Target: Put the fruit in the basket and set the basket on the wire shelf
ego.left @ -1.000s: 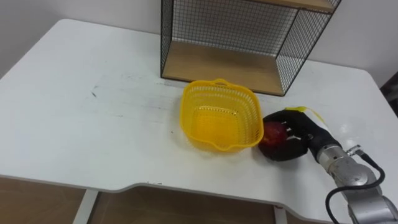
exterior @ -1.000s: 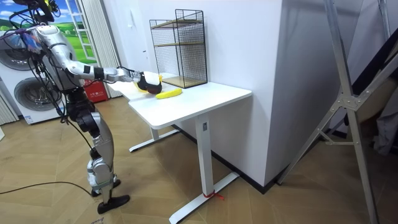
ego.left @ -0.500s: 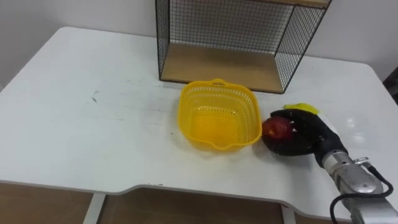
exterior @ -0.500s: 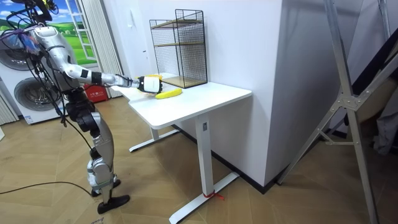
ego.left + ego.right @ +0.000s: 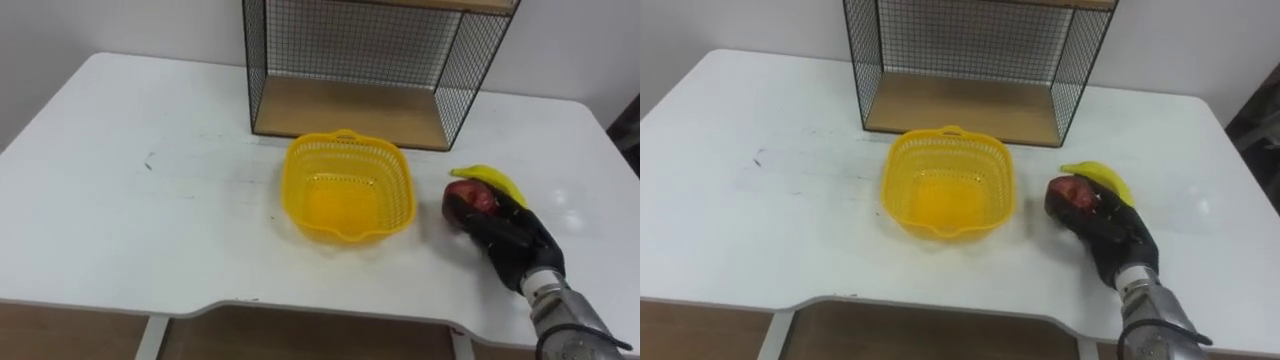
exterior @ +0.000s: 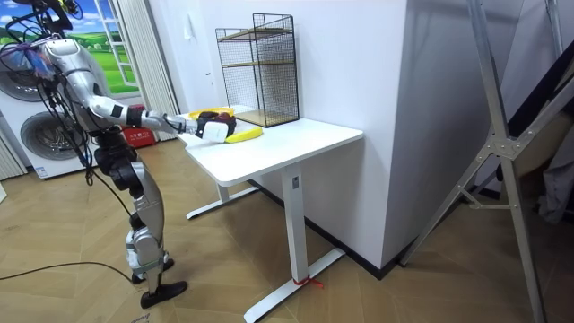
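The right hand (image 5: 1112, 236) clasps the apple (image 5: 1066, 191) — banana (image 5: 1096, 176) just behind, yellow basket (image 5: 901, 178) near.

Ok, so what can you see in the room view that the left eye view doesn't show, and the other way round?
Room view: the whole robot standing at the long side of the white table, washing machines behind it, and the table's legs on the wooden floor. Left eye view: the inside of the yellow basket, with no fruit in it, and the right hand with fingers curled round a red apple. Both: the table, the wire shelf and the banana.
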